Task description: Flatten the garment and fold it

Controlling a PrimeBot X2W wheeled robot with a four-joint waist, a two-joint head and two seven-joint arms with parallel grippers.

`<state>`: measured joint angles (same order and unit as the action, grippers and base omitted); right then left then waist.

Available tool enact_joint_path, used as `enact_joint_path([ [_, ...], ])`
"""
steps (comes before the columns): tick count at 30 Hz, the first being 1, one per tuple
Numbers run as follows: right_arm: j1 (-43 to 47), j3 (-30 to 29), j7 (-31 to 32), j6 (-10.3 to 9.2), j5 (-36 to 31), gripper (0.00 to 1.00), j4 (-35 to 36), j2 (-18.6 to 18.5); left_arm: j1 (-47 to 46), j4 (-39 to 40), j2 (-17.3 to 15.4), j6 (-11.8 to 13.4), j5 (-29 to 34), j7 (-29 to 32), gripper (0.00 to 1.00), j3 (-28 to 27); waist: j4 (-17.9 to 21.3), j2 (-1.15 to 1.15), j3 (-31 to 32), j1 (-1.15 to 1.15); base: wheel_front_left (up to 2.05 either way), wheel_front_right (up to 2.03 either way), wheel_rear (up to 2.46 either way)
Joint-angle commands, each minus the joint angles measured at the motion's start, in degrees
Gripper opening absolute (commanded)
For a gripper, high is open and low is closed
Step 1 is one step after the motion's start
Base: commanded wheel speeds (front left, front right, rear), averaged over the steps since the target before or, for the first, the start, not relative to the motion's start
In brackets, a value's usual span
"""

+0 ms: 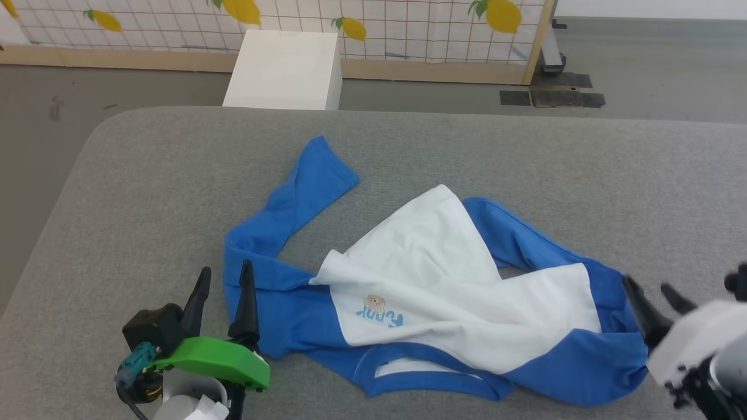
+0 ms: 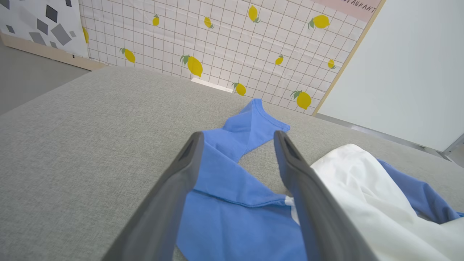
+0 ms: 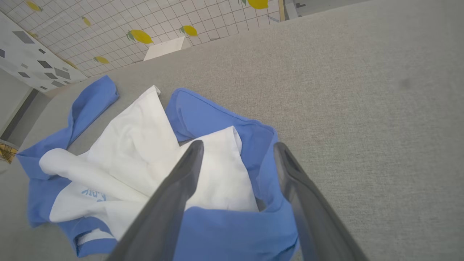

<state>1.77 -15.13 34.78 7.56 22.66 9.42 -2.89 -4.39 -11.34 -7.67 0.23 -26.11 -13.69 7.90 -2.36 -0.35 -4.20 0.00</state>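
Your shirt (image 1: 432, 268) lies rumpled on the gray pad (image 1: 146, 192). Your left gripper (image 1: 225, 268) is spread wide over a blue sleeve, holding nothing. Your right gripper (image 1: 646, 284) is also spread and empty, at the shirt's opposite blue edge.

Garment (image 1: 420, 251) on the worktop (image 1: 525, 151), an end effector at each near end.

The garment lies across the near middle of the worktop, one sleeve running to the far left and the other bunched at the near right. The left end effector (image 1: 225, 268) stands above its near-left edge and the right end effector (image 1: 646, 284) at its near-right end. Beyond the worktop's far edge a box (image 1: 286, 70) sits on the floor (image 1: 117, 87), with a screen (image 1: 408, 29) behind it.
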Motion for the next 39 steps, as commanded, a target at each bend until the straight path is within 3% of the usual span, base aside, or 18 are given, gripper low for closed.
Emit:
enact_joint_path([
  [1,-3.18,0.82,0.39,-0.08,-2.27,1.00,0.27,0.02,0.23,0.08,-0.36,0.16,0.02,0.10,1.00,0.07,-0.60,0.35,-0.17,0.00,0.00,0.00,0.00],
  [7,-12.99,10.28,6.10,-0.08,-9.34,1.00,-3.60,0.01,-0.74,0.25,-0.09,-0.03,-0.12,0.15,1.00,0.69,-2.74,0.35,-2.11,0.00,0.00,0.00,0.00],
  [12,-20.44,17.39,11.17,-0.08,-17.09,1.00,-12.65,-0.68,-2.18,0.11,0.56,-0.18,-0.37,-0.04,1.00,1.21,-5.68,0.35,-5.07,0.00,0.00,0.00,0.00],
  [18,-25.63,21.95,13.62,-0.08,-21.91,1.00,-23.96,-2.01,-3.39,-0.53,1.10,-0.48,-0.63,-0.46,1.00,1.36,-8.99,0.35,-8.27,0.00,0.00,0.00,0.00],
  [27,-26.83,29.65,19.56,-0.08,-19.60,1.00,-33.45,-4.83,-3.83,-1.62,1.95,-0.94,-0.93,-1.04,1.00,0.91,-10.74,0.35,-9.29,0.00,0.00,0.00,0.00],
  [28,-27.20,29.95,19.68,-0.08,-18.78,0.36,-33.52,-5.15,-3.92,-1.73,2.11,-1.03,-1.00,-1.08,1.00,0.93,-10.89,0.35,-9.28,0.00,0.00,0.00,0.00],
  [29,-27.64,29.67,19.12,-0.08,-18.17,0.02,-33.34,-5.28,-4.06,-1.82,2.24,-1.13,-1.03,-1.10,1.00,1.01,-11.09,0.35,-9.32,0.00,0.00,0.00,0.00],
  [35,-34.21,25.66,13.64,-0.08,-18.38,0.00,-33.20,-5.45,-5.43,-2.28,2.95,-1.76,-0.94,-1.22,1.00,1.60,-12.37,0.35,-10.34,0.00,0.00,0.00,0.00],
  [39,-43.15,22.79,8.74,-0.08,-21.20,0.00,-34.67,-5.21,-6.47,-2.62,3.29,-2.25,-0.67,-1.26,1.00,2.03,-13.89,0.35,-11.74,0.00,0.00,0.00,0.00],
])
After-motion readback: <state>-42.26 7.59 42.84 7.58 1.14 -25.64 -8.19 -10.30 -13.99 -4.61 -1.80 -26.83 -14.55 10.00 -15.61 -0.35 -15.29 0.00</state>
